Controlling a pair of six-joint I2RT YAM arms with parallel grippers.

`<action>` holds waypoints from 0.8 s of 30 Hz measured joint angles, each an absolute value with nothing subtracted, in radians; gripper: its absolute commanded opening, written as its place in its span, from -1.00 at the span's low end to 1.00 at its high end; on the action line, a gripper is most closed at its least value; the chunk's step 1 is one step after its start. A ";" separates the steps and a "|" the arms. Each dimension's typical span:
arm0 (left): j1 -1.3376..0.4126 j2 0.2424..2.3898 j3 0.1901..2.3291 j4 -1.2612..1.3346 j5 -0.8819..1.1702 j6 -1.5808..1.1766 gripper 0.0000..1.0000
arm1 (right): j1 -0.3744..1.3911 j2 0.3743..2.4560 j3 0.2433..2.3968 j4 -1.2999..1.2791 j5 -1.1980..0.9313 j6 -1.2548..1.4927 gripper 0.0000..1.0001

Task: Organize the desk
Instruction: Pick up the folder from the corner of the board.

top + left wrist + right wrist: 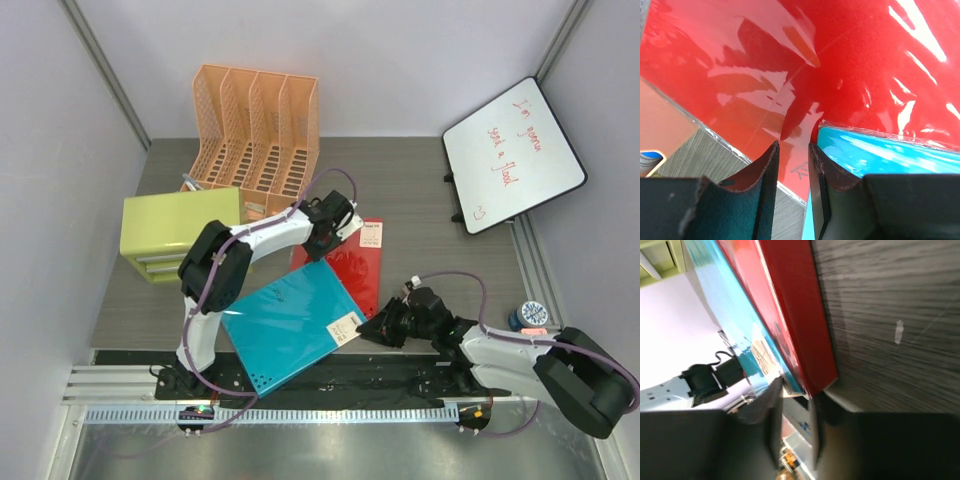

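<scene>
Taking stock, item by item.

- Desk point(420, 190): dark grey wood-grain top, filling the booth between pale walls, with a black strip and a metal rail along the near edge.
- File rack point(255, 125): orange mesh with several slots, upright at the far left of the desk.
- Drawer cabinet point(180, 225): lime green, just in front of the rack, at the left side.
- Whiteboard point(515, 155): red handwriting on it, set askew at the far right corner.
- Small blue-and-white round thing point(532, 314): near the right edge, too small to identify.
- Red notebook point(362, 262): plastic-wrapped, at mid-desk.
- Teal notebook point(290, 325): angled across the near-left part of the red one, its near corner over the black strip.
- Left gripper point(345, 222): reached over the far end of the red notebook, pointing at its cover. Its fingers point(765, 172) stand close together with a narrow gap. I cannot tell whether they pinch anything.
- Right gripper point(378, 328): low at the near right corner of the two notebooks. In its own camera the teal notebook's corner runs toward the slim gap between the jaws. I cannot tell whether they have clamped it.
</scene>
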State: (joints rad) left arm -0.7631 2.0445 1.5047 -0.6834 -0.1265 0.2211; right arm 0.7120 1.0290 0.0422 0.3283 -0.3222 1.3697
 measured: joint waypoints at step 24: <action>-0.702 1.990 1.924 -0.987 -0.087 0.231 -0.34 | 0.709 0.258 0.226 -0.504 -0.067 1.214 0.36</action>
